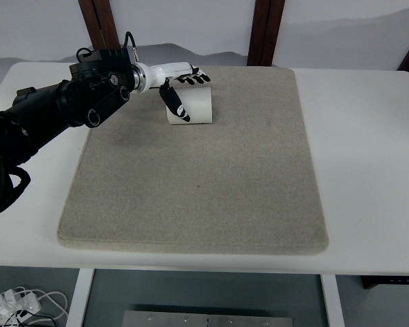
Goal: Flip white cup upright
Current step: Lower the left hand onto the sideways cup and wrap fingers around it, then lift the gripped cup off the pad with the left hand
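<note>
A white cup sits on the far part of the grey felt mat; I cannot tell from above whether it lies on its side or stands. My left hand reaches in from the left on a black arm and closes around the cup. Its black-tipped fingers lie along the cup's far side and the thumb crosses its near left side. The cup's left end is hidden behind the thumb. My right arm does not show.
The mat lies on a white table. Dark wooden posts stand against the wall behind the table's far edge. White cables lie on the floor at the lower left.
</note>
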Controlling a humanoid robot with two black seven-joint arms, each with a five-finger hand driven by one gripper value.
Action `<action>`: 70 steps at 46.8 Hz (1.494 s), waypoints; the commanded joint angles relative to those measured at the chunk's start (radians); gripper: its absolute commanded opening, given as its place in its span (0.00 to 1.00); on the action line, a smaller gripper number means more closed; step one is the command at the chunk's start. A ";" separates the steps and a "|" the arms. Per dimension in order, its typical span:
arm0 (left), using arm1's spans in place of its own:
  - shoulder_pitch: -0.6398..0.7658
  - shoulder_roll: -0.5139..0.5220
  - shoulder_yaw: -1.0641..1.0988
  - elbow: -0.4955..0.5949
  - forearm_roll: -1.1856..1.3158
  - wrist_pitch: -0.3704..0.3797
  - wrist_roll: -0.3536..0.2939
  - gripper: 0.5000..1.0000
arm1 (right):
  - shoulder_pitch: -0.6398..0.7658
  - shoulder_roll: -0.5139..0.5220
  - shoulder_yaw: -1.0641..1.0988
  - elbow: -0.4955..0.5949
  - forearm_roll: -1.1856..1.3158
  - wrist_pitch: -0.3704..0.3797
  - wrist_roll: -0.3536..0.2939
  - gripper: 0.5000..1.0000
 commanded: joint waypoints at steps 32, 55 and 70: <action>0.015 -0.040 0.053 0.006 0.010 0.022 0.000 0.00 | 0.000 0.000 0.000 0.000 0.000 0.000 0.000 0.90; -0.023 -0.028 0.036 0.012 -0.010 0.028 -0.009 0.00 | 0.000 0.000 0.000 0.000 0.000 0.000 0.000 0.90; -0.063 -0.001 0.018 0.011 -0.434 -0.125 -0.015 0.00 | 0.000 0.000 0.000 0.000 0.000 0.000 0.000 0.90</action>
